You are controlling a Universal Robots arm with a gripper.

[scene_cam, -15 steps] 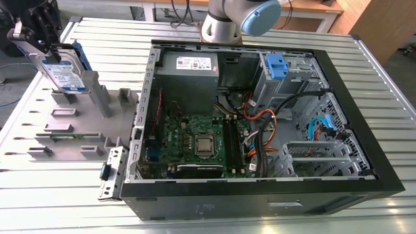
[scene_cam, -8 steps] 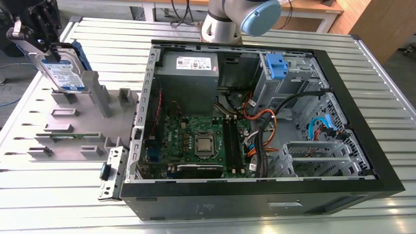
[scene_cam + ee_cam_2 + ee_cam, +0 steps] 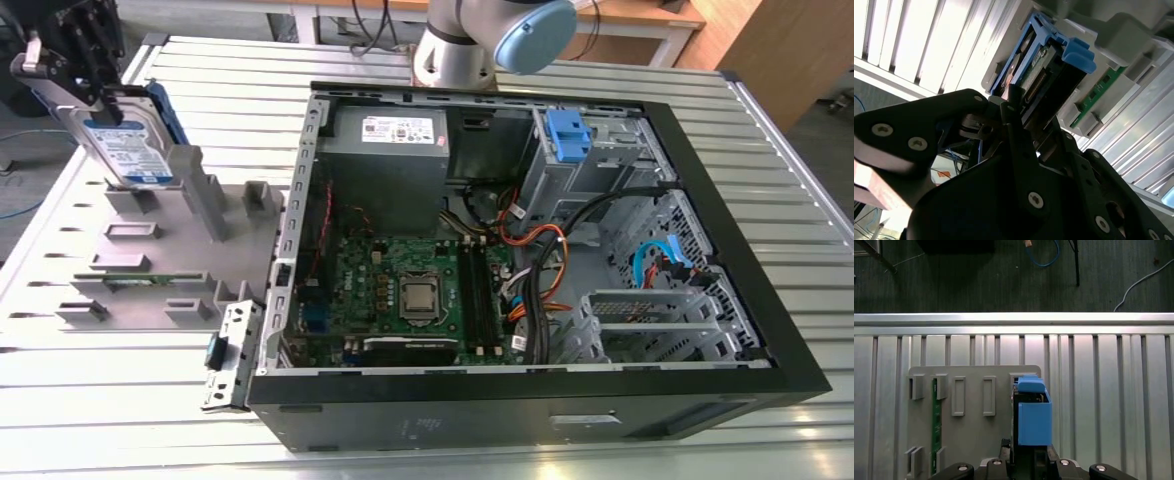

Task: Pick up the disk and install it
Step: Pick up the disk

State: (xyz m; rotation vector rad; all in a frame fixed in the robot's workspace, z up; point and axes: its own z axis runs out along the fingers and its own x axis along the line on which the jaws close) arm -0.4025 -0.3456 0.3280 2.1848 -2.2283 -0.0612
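The disk [image 3: 131,150] is a silver drive with a white-and-blue label in a blue carrier. It stands upright at the exterior view's far left, its lower edge at the top of the grey holder plate [image 3: 147,260]; I cannot tell whether it is clear of the slot. My gripper [image 3: 96,95] is shut on the disk's upper end. In the second wrist view the black fingers [image 3: 1014,112] clamp the disk [image 3: 1041,65] near its connector end. In the first wrist view the disk's blue carrier [image 3: 1034,415] rises from the gripper [image 3: 1029,462] over the holder plate [image 3: 971,410].
The open computer case [image 3: 747,300] lies at the exterior view's right, with a drive bay and blue latch [image 3: 567,135], a grey power supply [image 3: 387,140], the motherboard [image 3: 400,290] and loose cables [image 3: 534,240]. A green memory stick [image 3: 934,425] sits in the holder. The arm's base [image 3: 467,45] stands behind the case.
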